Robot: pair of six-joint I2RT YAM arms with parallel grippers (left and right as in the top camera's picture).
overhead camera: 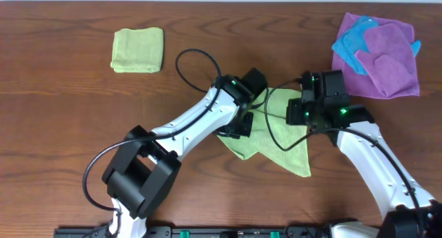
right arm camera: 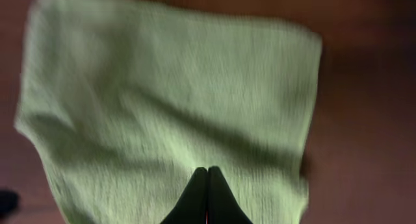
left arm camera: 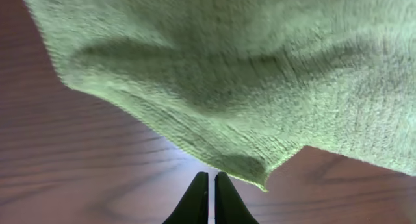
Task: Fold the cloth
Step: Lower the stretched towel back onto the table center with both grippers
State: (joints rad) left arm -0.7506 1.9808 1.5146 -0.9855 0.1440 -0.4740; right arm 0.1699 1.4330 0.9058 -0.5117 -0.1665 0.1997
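Note:
A light green cloth (overhead camera: 271,143) lies unfolded and rumpled in the middle of the wooden table, its corners pointing toward the front. My left gripper (overhead camera: 236,125) is at the cloth's left edge. In the left wrist view the fingers (left arm camera: 208,176) are shut and empty over bare wood, with a cloth corner (left arm camera: 260,175) just beyond them. My right gripper (overhead camera: 295,114) is over the cloth's right part. In the right wrist view its fingers (right arm camera: 207,169) are shut above the cloth (right arm camera: 169,100). They hold nothing that I can see.
A folded green cloth (overhead camera: 138,50) lies at the back left. A pile of purple and blue cloths (overhead camera: 383,55) lies at the back right. A black cable (overhead camera: 185,67) loops over the table behind the left arm.

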